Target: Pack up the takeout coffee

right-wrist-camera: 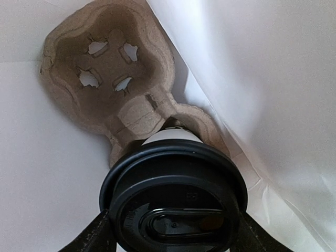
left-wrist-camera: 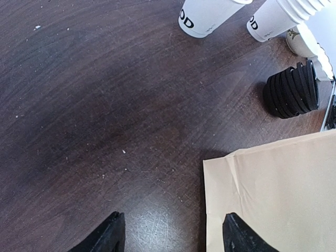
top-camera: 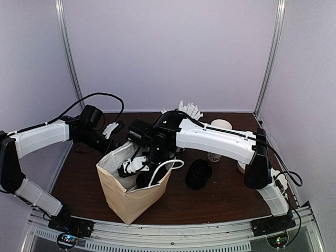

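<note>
Item: takeout coffee [right-wrist-camera: 173,184]; inside paper bag [right-wrist-camera: 273,79], over cardboard carrier [right-wrist-camera: 105,68]; right pincer [right-wrist-camera: 173,236] clamped on its sides; left pincer [left-wrist-camera: 172,236] apart, empty, over counter [left-wrist-camera: 105,105]; likely thin-walled, crushable, spillable; lid [right-wrist-camera: 178,220] may pop; hold lightly under the stiff rim, upright.

Bag mouth: the paper bag [top-camera: 131,194] is open at the top, and the right arm fills most of the opening.
Inside bag: white walls crowd the takeout coffee [right-wrist-camera: 173,194] at 3 and 9 o'clock. The pulp carrier [right-wrist-camera: 110,68] has an empty well at 11 o'clock.
Right of bag: a stack of black lids [top-camera: 199,174] lies at 3 o'clock, with white cups [left-wrist-camera: 202,16] at 2 o'clock.
Left of bag: bare table [left-wrist-camera: 94,105] lies open from 9 to 12 o'clock.
</note>
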Controlling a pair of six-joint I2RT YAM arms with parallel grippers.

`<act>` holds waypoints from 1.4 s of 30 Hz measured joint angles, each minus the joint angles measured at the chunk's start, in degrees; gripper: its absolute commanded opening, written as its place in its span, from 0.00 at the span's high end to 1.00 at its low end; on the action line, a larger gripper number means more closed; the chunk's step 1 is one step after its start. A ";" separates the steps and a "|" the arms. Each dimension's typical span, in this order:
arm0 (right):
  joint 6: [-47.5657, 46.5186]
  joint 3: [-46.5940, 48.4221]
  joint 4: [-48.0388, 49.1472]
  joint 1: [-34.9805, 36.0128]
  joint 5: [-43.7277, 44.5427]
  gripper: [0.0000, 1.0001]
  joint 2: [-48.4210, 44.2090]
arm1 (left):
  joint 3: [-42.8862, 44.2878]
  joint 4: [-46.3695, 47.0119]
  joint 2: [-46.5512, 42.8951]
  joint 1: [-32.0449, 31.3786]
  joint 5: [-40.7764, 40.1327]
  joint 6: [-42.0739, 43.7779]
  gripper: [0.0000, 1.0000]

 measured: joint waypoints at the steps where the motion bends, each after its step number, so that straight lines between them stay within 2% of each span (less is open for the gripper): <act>1: 0.09 -0.42 0.37 -0.11 -0.35 0.61 0.00 | -0.20 0.11 -0.04 0.07 0.00 0.00 0.33; 8: 0.37 -5.33 4.46 -0.33 -0.96 0.61 -2.27 | 0.42 -1.05 -1.16 0.50 -0.28 -0.96 0.33; 16: 0.70 -7.65 6.56 -0.07 -0.20 0.62 -3.23 | 11.43 -6.05 -9.55 0.59 -2.14 -1.09 0.32; 23: 0.66 -7.80 6.62 0.15 0.48 0.60 -3.34 | 17.64 -12.22 -11.30 0.61 -2.01 -0.42 0.31; 28: 0.83 -8.52 6.91 0.37 1.68 0.45 -4.09 | 25.09 -20.63 -12.13 -0.87 -0.70 -0.24 0.29; 32: 1.27 -8.07 6.43 0.72 2.45 0.21 -4.13 | 26.25 -24.72 -16.04 -6.60 -0.63 -1.11 0.28; 34: 1.46 -7.76 5.99 0.83 3.06 0.02 -4.13 | 26.23 -27.06 -18.03 -8.59 -0.85 -2.23 0.27; 39: 2.12 -5.55 4.31 0.83 4.48 0.01 -4.13 | 28.22 -33.22 -21.84 -9.66 -1.55 -4.39 0.28; 42: 2.25 -0.74 1.90 0.83 5.25 0.01 -4.13 | 30.03 -35.85 -22.34 -10.40 -1.88 -5.25 0.28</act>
